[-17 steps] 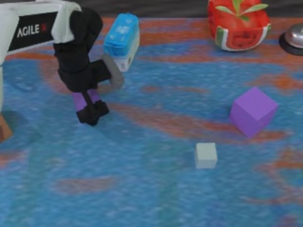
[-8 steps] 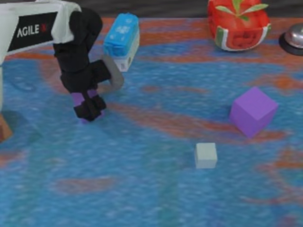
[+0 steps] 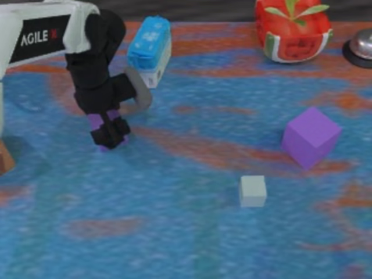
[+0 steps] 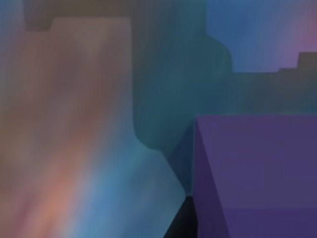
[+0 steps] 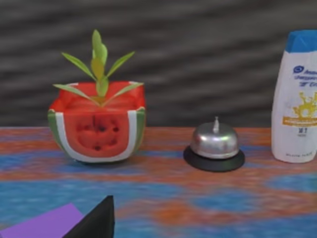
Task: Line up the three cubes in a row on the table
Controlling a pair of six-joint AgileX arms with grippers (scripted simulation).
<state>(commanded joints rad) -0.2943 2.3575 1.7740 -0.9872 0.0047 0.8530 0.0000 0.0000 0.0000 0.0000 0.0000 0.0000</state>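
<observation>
From above, the left pincer (image 3: 110, 135) is down at the worktop (image 3: 174, 232) on the left side, its dark fingers straddling the smaller purple cube (image 3: 96, 121), of which only slivers show past the arm; whether the fingers already press its faces I cannot tell. The large purple cube (image 3: 310, 136) sits well apart at the right, and the pale grey-white cube (image 3: 253, 190) lies nearer the middle, in front of and left of it. All three look like plain, rigid, matte blocks, probably light and not slippery, so a pinch across two opposite flat faces near mid-height should hold them squarely; the large one would need wide-spread jaws. A blue-and-white carton (image 3: 150, 49) stands just behind the left arm, close enough to be brushed on a lift. In the left wrist view the smaller purple cube (image 4: 257, 173) fills the lower right of the frame beside a dark finger edge, but contact itself is not visible. The right wrist view looks across the worktop at a watermelon-shaped planter (image 5: 97, 124), a bell (image 5: 214, 146) and a white bottle (image 5: 299, 99); one finger tip of the right pincer shows, so its state is unclear, and a purple corner is cut off by the frame.
</observation>
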